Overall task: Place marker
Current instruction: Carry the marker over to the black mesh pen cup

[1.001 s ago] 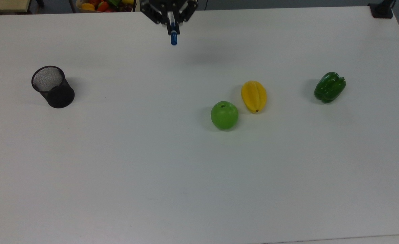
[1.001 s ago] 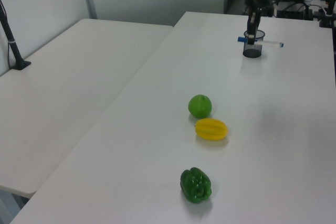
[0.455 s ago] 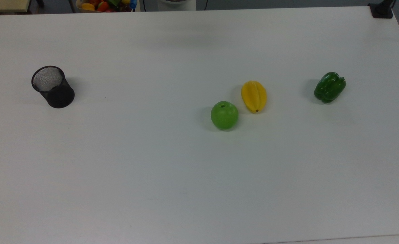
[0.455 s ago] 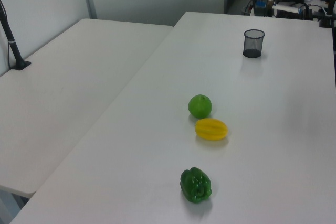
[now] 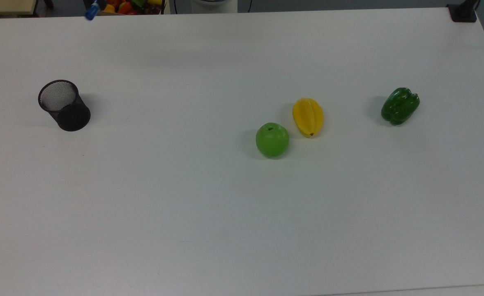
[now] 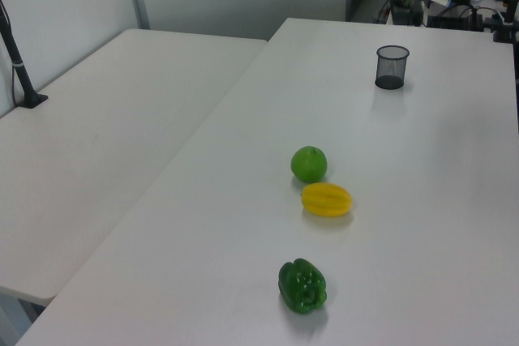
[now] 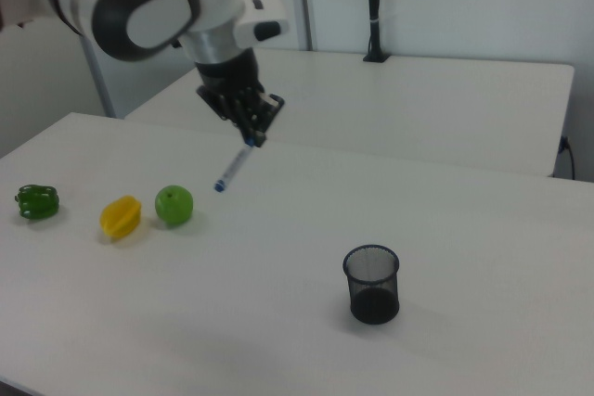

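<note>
No readable writing | gripper point(image 7: 252, 139) upper left of right view, jaws clamped on marker point(image 7: 233, 167) | marker slants down-left from jaws, blue end lowest, above table point(image 7: 278, 322)

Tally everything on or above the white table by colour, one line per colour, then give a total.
Green: 2, the apple and the bell pepper
Yellow: 1, the starfruit
Black: 1, the mesh pen cup
White and blue: 1, the marker, held in the tool above the table
Total: 5
</note>
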Controlling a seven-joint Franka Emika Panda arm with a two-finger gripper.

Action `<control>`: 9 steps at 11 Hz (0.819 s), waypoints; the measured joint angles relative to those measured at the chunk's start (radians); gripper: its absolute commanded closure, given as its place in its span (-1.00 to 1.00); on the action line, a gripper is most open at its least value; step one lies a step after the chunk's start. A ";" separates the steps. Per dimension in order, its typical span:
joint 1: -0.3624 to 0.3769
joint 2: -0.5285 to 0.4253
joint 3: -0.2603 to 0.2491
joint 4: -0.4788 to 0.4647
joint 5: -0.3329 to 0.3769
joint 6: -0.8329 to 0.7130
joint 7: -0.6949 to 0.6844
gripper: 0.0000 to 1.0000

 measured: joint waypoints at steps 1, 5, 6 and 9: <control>-0.001 0.024 -0.018 -0.016 0.000 0.082 -0.002 1.00; -0.020 0.144 -0.069 -0.059 0.000 0.369 -0.002 1.00; -0.034 0.177 -0.071 -0.074 0.000 0.456 -0.002 1.00; -0.059 0.246 -0.073 -0.112 0.000 0.627 -0.002 1.00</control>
